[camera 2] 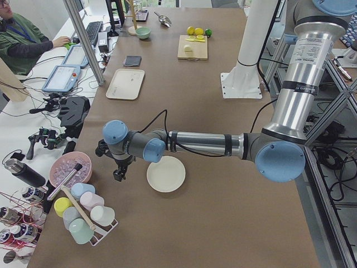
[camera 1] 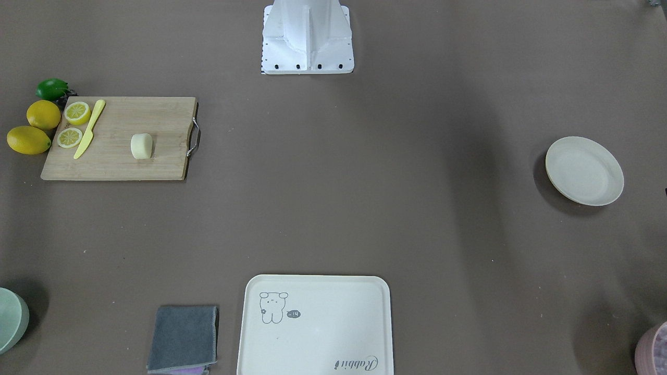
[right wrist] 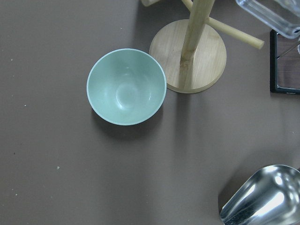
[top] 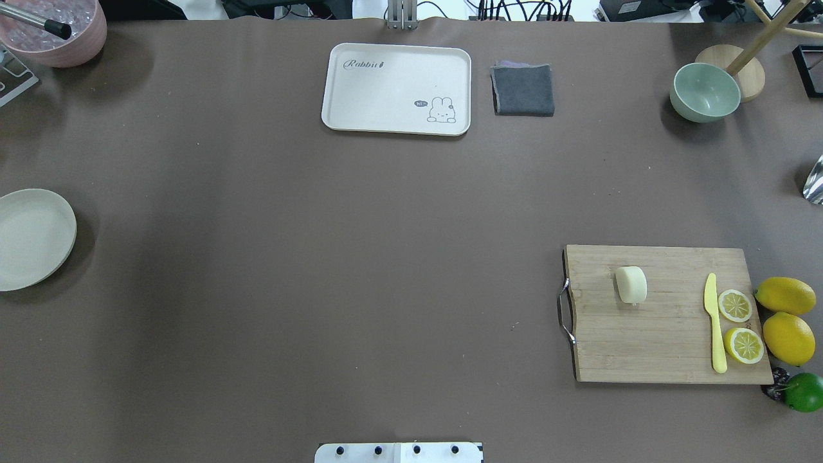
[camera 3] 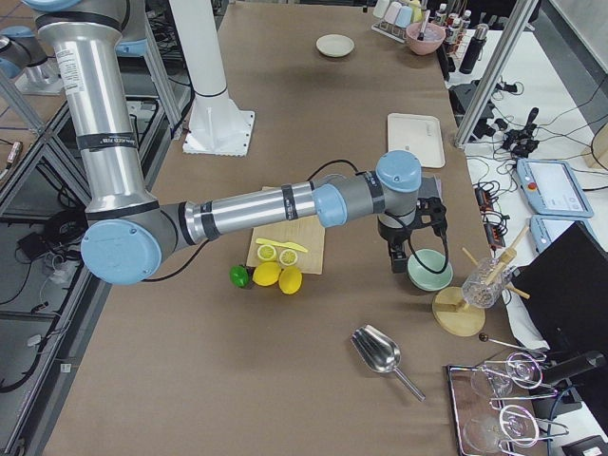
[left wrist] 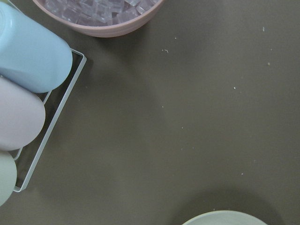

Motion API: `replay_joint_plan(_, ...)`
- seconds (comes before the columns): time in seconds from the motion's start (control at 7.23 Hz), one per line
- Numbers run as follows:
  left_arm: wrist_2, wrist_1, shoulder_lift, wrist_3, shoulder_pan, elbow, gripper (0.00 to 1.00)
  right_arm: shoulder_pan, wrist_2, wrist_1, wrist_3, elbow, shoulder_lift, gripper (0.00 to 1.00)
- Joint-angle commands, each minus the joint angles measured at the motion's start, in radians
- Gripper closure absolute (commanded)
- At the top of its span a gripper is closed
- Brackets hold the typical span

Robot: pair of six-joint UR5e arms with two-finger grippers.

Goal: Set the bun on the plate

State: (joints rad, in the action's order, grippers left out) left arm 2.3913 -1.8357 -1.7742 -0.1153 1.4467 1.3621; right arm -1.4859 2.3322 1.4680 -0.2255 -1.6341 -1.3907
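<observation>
The pale cream bun (camera 1: 141, 146) (top: 631, 284) lies on a wooden cutting board (top: 662, 334), away from both arms. At the opposite end of the table sits the round off-white plate (camera 1: 584, 170) (top: 29, 238) (camera 2: 165, 173), with nothing on it. My left gripper (camera 2: 119, 173) hangs just beside the plate, near the cup rack; it is open. My right gripper (camera 3: 397, 258) hovers by the pale green bowl (camera 3: 429, 270) (right wrist: 126, 86), past the cutting board, and it is open too.
Lemon halves (top: 739, 325), a yellow knife (top: 714, 321), whole lemons (top: 786, 315) and a lime (top: 804, 391) crowd the board's end. A cream tray (top: 397, 88), grey cloth (top: 523, 89), wooden stand (right wrist: 192, 54), metal scoop (right wrist: 262, 197), pink ice bowl (top: 54, 29) and cup rack (camera 2: 83, 215) line the table.
</observation>
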Motion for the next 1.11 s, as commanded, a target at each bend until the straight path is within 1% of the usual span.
replay_joint_plan(0.0,0.002,-0.02,0.063,-0.145,-0.025,-0.004,0.04,0.009,-0.001,-0.002,0.0,-0.003,0.004,0.0)
replay_joint_plan(0.28,0.0,-0.022,0.091,-0.22,-0.049,-0.018,0.05,0.016,-0.002,-0.002,0.0,-0.003,0.005,0.0)
replay_joint_plan(0.83,0.0,-0.028,0.082,-0.219,-0.155,-0.072,0.05,0.016,-0.005,0.0,0.0,-0.029,-0.002,0.0)
replay_joint_plan(0.97,-0.001,-0.028,0.07,-0.218,-0.163,-0.099,0.05,0.016,-0.005,0.0,0.0,-0.044,-0.005,0.0)
